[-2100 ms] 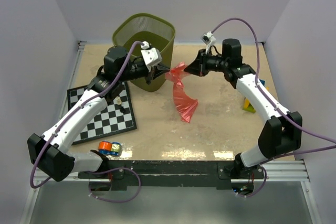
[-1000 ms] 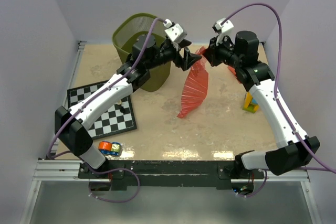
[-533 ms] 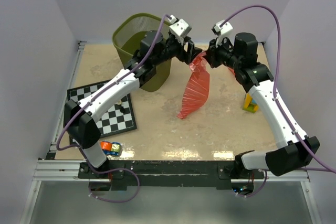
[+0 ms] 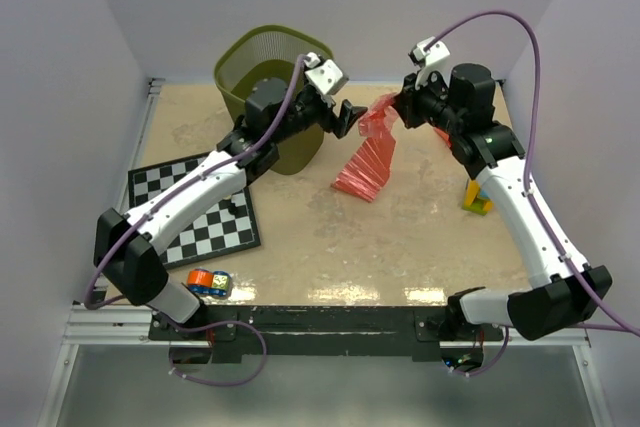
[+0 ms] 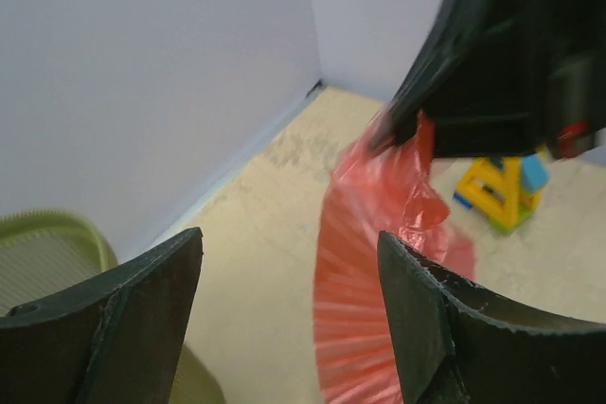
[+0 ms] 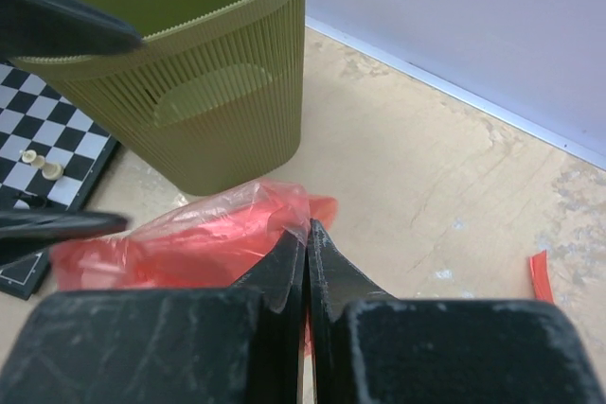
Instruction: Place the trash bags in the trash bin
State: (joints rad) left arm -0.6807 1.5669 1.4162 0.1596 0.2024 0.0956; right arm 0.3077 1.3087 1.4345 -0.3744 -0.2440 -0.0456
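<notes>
The right gripper (image 4: 397, 110), from above, is clamped on the top of the trash bag (image 4: 366, 162) near the desk's far edge; the left gripper (image 4: 353, 117) is spread just beside it. From the left wrist, the right gripper is blurred and cropped. From the right wrist, film is pinched between closed tips, the trash bin (image 6: 218, 92) beyond.

Open beige tabletop (image 4: 400, 247) runs along the near edge; an olive-green mesh wastebasket (image 4: 300, 152) blocks the far-left corner, a black-and-white chessboard (image 4: 205, 227) the left edge, yellow-and-blue toy blocks (image 4: 477, 197) the right.
</notes>
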